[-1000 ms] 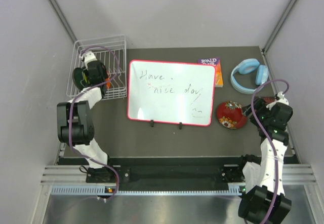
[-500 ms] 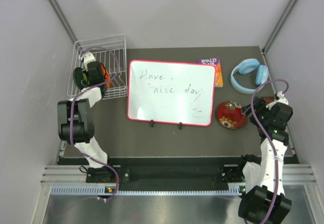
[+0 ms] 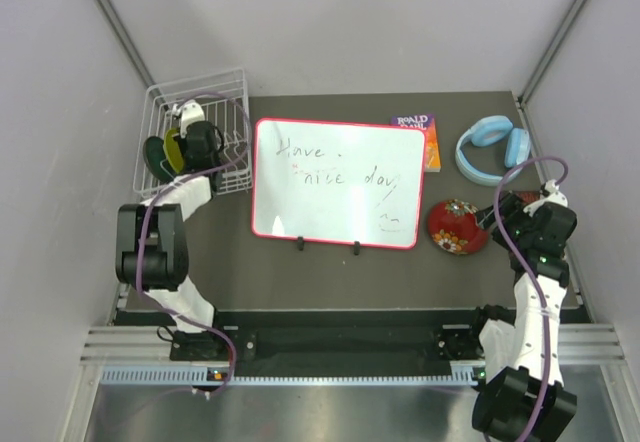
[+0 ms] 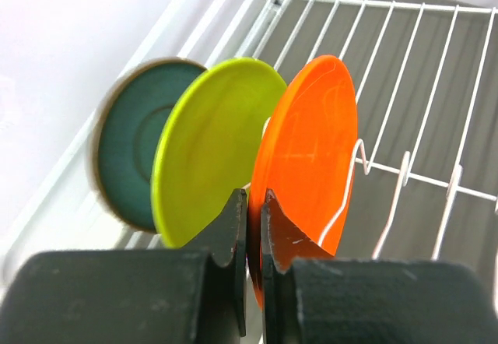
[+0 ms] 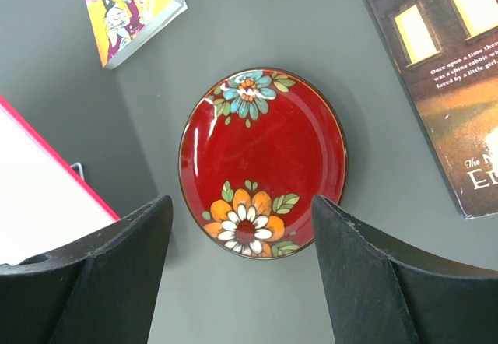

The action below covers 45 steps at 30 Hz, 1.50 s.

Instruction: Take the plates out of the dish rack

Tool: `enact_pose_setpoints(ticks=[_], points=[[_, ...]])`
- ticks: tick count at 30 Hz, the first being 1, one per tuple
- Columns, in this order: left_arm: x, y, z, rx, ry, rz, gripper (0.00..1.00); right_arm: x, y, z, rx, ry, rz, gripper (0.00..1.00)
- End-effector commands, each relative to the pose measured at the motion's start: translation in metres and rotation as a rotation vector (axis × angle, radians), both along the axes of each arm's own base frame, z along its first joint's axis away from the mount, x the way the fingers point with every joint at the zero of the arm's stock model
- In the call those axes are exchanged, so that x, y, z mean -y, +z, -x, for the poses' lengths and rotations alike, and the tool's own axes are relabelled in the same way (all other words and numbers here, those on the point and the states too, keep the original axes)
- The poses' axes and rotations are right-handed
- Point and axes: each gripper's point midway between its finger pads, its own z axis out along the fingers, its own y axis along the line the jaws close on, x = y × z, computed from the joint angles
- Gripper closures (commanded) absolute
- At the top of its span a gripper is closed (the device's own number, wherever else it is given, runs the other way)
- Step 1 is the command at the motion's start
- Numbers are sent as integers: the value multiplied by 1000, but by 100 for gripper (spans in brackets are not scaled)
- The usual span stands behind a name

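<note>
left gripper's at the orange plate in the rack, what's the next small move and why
Probably a short straight lift. The left gripper looks shut on the rim of the orange plate, which stands on edge in the dish rack, close beside the lime-yellow plate. Rising vertically should clear that plate and the wires before any sideways swing.

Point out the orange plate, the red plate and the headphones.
orange plate (image 4: 311, 145): left wrist view, middle of its face.
red plate (image 5: 263, 157): right wrist view, plain centre between the flowers.
headphones (image 3: 518, 147): top external view, on one ear cup.
</note>
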Motion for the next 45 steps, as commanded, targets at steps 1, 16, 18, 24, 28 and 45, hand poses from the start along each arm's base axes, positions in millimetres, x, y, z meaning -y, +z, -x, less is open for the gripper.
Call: enact_pose_setpoints(ticks=[1, 16, 18, 24, 28, 45], points=[[13, 85, 14, 200, 51, -132, 100, -4, 11, -4, 43, 34, 27, 28], [61, 147, 63, 258, -44, 79, 100, -25, 68, 9, 152, 128, 40, 26], [80, 147, 71, 254, -139, 162, 100, -37, 85, 13, 205, 182, 34, 23], [181, 131, 100, 247, -555, 515, 100, -79, 129, 27, 355, 387, -44, 20], [243, 131, 125, 252, -742, 680, 100, -97, 144, 30, 453, 462, -128, 20], [393, 111, 203, 122, -1104, 868, 100, -162, 123, 27, 424, 664, -300, 20]])
